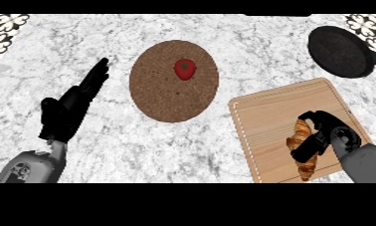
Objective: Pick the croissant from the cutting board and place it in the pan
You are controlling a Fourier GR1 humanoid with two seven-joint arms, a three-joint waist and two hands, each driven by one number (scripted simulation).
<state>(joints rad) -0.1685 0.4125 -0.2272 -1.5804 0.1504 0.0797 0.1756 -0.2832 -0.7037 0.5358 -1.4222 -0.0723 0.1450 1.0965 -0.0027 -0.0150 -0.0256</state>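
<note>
A golden-brown croissant [301,150] lies on the wooden cutting board [275,113] at the lower right. My right hand [328,133] is over the board with its fingers curled round the croissant from the right side. The black pan [340,51] sits at the far right of the counter, beyond the board. My left hand [70,105] rests open at the left, fingers straight and pointing away, holding nothing.
A round brown cork mat [165,95] lies mid-counter with a red strawberry [184,68] on it. The marble counter stretches around all of these. Patterned tiles show at the top corners.
</note>
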